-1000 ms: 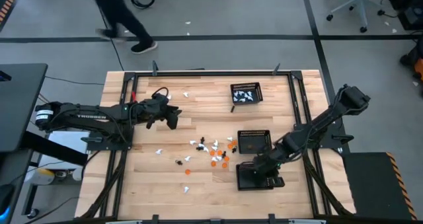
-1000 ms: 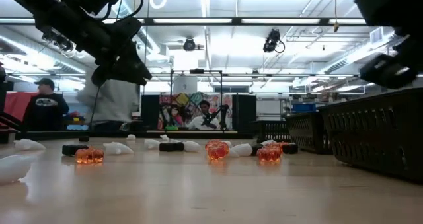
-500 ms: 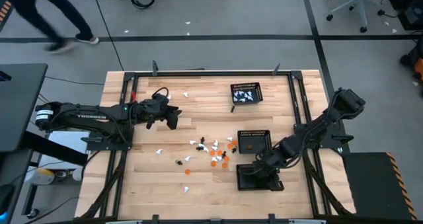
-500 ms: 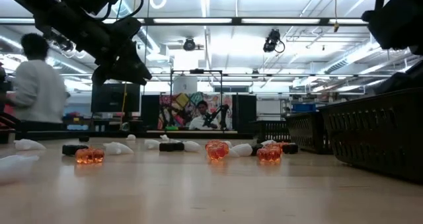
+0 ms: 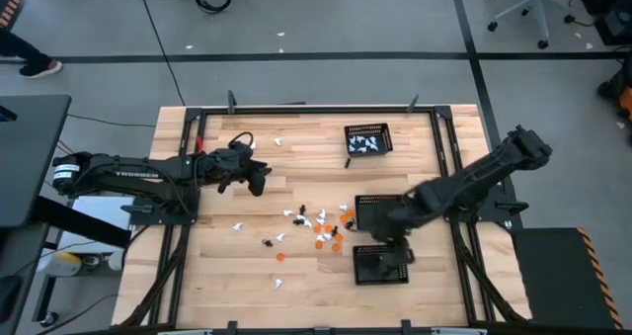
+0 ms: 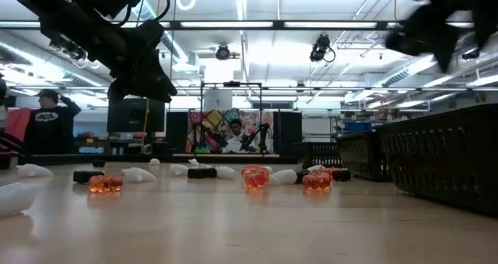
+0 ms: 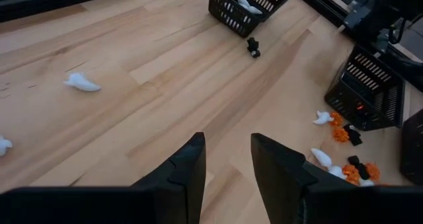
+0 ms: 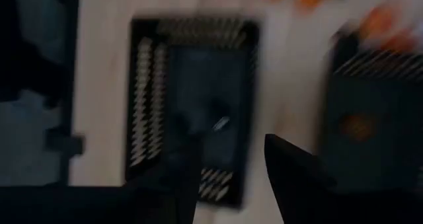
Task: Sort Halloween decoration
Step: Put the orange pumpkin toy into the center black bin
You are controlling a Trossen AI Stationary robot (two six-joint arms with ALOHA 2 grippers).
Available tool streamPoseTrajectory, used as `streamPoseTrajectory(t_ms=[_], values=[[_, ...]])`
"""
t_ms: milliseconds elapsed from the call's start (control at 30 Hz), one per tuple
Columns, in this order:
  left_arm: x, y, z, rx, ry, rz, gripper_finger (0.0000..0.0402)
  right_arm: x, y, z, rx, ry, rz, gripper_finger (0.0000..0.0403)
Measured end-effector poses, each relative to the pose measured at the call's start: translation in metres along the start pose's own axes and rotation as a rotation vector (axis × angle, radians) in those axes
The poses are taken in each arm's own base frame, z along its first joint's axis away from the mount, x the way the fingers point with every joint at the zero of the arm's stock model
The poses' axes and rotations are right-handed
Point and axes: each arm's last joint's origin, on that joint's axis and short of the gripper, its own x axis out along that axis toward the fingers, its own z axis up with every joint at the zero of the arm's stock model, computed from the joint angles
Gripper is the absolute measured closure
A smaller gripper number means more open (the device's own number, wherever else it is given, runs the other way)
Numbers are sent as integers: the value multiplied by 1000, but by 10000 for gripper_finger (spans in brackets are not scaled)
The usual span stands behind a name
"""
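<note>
The Halloween decoration lies as tiny white, orange and black figures, most of them in a loose cluster [image 5: 321,228] at mid-table, also in the low view [image 6: 254,176]. A few white ones lie apart [image 5: 239,226], and one black figure [image 7: 253,48] sits beside the far tray. My right gripper [image 5: 387,238] hangs open above the near black mesh tray [image 8: 192,85], fingers pointing steeply down, nothing between them. My left gripper [image 7: 228,161] hovers open over bare wood at the left [image 5: 259,180], holding nothing.
Three black mesh trays stand on the right half. The far one [image 5: 366,139] holds white figures, the middle one [image 5: 380,209] an orange piece, and the near one [image 5: 382,268] is under my right gripper. A black frame [image 5: 296,110] rims the table. People stand beyond it.
My right gripper has risen out of the near tray and drifted toward the table's far edge, now hanging between the near and middle trays. A person walking behind the table has almost left the high view at the left.
</note>
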Motion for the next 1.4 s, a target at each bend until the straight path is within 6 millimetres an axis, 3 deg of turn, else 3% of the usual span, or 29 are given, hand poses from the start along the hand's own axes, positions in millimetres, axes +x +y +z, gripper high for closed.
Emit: streamPoseTrajectory(t_ms=[300,533,733,933,1167,1400], values=[[0,1,-2,0,15,10,271,13,-54,75,-136,-33,-94,233],[0,3,-5,11,50,34,271,40,-79,108,-229,-27,-94,233],[-1,1,-9,27,78,25,271,76,-93,110,-229,65,-90,226],[-2,-2,-11,67,86,5,271,100,-95,105,-243,153,-116,200],[-2,-2,-11,84,87,4,271,101,-95,98,-218,232,-220,166],[-2,-2,-11,114,85,3,271,102,-94,96,-179,255,-203,176]])
